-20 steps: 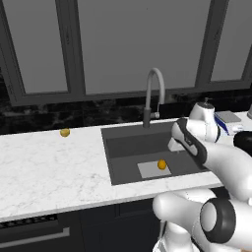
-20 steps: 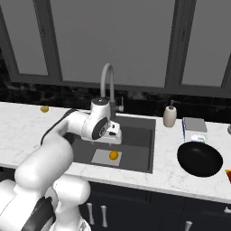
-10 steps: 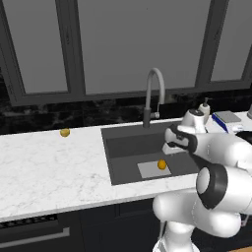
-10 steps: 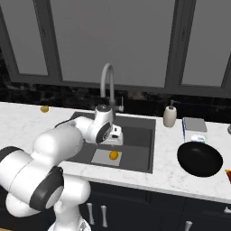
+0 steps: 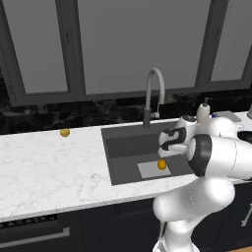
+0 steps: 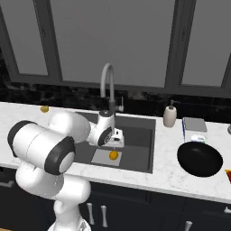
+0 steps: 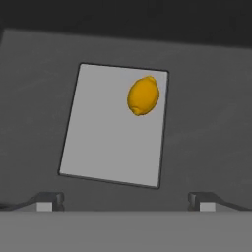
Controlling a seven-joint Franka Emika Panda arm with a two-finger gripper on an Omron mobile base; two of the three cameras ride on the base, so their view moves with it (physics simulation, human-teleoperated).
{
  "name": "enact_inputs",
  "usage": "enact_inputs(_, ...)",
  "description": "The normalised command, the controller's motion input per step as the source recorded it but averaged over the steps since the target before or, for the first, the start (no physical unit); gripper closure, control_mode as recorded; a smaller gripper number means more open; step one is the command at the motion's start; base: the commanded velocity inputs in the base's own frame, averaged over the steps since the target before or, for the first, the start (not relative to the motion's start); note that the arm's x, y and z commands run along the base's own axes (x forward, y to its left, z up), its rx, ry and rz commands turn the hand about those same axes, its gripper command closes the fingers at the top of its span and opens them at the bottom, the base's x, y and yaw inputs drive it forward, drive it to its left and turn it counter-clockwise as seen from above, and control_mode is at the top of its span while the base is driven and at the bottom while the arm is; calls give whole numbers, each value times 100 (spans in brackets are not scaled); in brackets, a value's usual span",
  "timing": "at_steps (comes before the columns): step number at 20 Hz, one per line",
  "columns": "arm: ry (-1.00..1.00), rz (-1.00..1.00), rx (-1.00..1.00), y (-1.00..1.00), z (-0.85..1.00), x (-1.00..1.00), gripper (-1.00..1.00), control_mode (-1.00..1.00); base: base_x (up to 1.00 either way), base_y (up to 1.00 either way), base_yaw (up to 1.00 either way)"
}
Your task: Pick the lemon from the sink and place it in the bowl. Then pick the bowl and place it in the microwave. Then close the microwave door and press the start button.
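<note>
Lemon point(image 7: 143, 95), upper right of the hand view, looks light, firm, slippery; best pinched across its middle. Gripper point(image 7: 126, 202) is spread wide, empty.

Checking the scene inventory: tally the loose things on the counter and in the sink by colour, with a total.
Yellow: 2, the lemon on the mat in the sink and a small ball on the counter.
Black: 1, the bowl.
Cream: 1, a soap bottle.
White and blue: 1, a box.
Red: 1, a thing at the counter's right edge.
Total: at least 6
</note>
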Motion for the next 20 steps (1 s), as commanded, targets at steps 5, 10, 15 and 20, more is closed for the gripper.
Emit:
enact_inputs(5,-1,0,4,-3,-10,35,-100,-100,0,0,0)
enact_inputs(10,0,0,10,-13,-12,21,-100,-100,0,0,0)
enact_inputs(15,9,0,0,-4,-23,23,-100,-100,0,0,0)
enact_inputs(20,16,0,0,0,-39,40,-100,-100,0,0,0)
